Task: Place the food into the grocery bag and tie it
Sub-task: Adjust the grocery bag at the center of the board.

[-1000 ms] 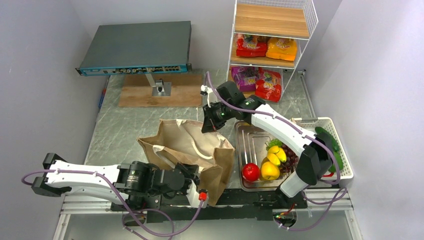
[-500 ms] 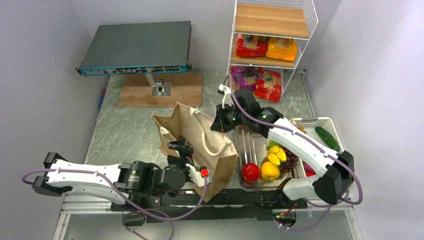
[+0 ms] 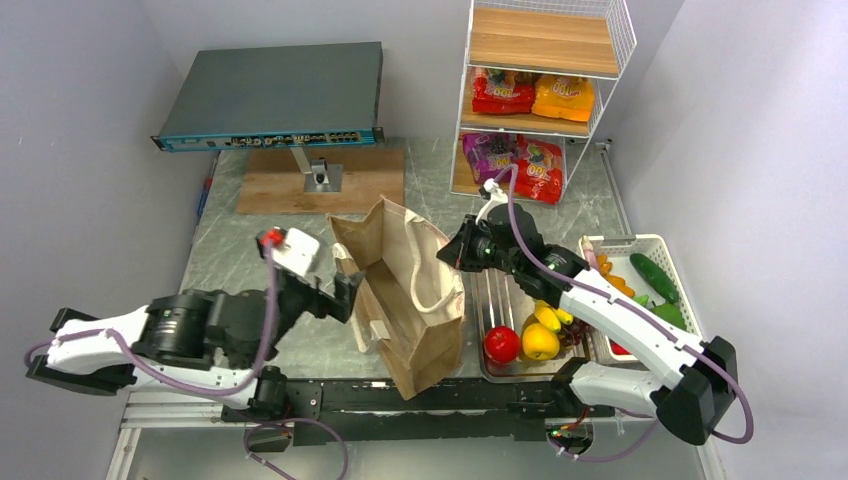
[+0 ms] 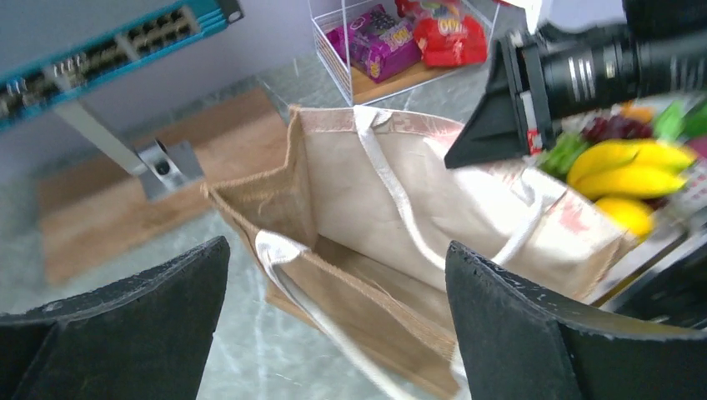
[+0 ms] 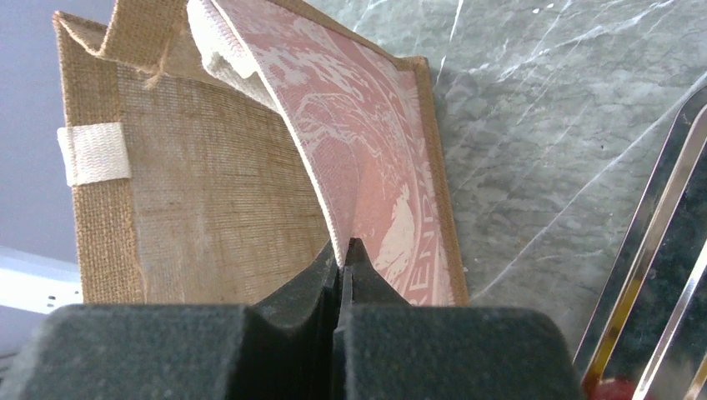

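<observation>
- The table [image 3: 240, 260] and everything fixed on it look the same to me as a second ago.
- The grocery bag [image 3: 405, 290] is the big change. A second ago its mouth was open too, but pulled out of shape. Now it stands upright with its mouth open, between my two arms and just left of the metal tray [image 3: 497, 290]. It has also shifted a little to the right.
- My left gripper [image 4: 338, 250] has let go. A second ago it was clamped on the bag's near side. Now its jaws stand wide apart and grip nothing, and it has pulled up and away to the bag's left, looking down into the mouth.
- My right gripper [image 5: 342, 250] stays pinched tight on the upper edge of the bag's right wall. It has travelled rightward and nearer, drawing that wall with it.
- The food has not moved:
  - The snack packets [image 3: 505, 92] sit on the wire shelf [image 3: 622, 35].
  - The cucumber [image 3: 655, 278] lies in the white basket [image 3: 625, 241].
  - The bananas [image 3: 548, 318] and the apple [image 3: 502, 343] rest at the near end of the tray.
</observation>
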Available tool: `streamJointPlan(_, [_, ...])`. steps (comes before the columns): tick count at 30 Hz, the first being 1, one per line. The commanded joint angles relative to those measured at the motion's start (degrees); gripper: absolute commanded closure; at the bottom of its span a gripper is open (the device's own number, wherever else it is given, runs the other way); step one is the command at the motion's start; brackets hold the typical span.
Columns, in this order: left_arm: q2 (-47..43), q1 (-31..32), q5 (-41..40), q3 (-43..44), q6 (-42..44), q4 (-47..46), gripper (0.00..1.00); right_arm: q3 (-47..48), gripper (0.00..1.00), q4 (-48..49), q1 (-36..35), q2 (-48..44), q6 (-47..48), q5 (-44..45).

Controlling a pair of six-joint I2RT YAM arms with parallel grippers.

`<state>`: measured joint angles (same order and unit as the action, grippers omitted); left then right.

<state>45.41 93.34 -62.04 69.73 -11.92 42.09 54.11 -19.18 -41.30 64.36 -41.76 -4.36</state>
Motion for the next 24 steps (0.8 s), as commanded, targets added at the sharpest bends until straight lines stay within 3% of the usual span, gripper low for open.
streamJointPlan(1, [-1.83, -1.4, -3.11, 3.71, -23.72, 10.25, 0.01, -0.86, 1.0, 7.32, 0.03, -3.69, -5.01, 4.91])
streamJointPlan(6, [0.3, -4.57, 2.11, 7.79, -38.72, 20.85, 0.01, -2.31, 1.0, 7.5, -0.11, -6.45, -7.1, 9.18])
streamJointPlan(12, [12.55, -15.13, 11.8, 18.72, -48.52, 37.09, 0.01, -4.57, 1.0, 8.34, -0.36, -8.27, -9.6, 11.58])
streamJointPlan(19, [10.3, -31.1, 30.05, 8.64, -34.48, 17.33, 0.01, -4.72, 1.0, 7.74, -0.54, -8.95, -9.98, 12.07])
streamJointPlan(24, [12.14, -34.8, 35.19, 4.81, -32.83, 12.36, 0.04, -4.54, 1.0, 6.98, -0.58, -9.62, -9.11, 12.62])
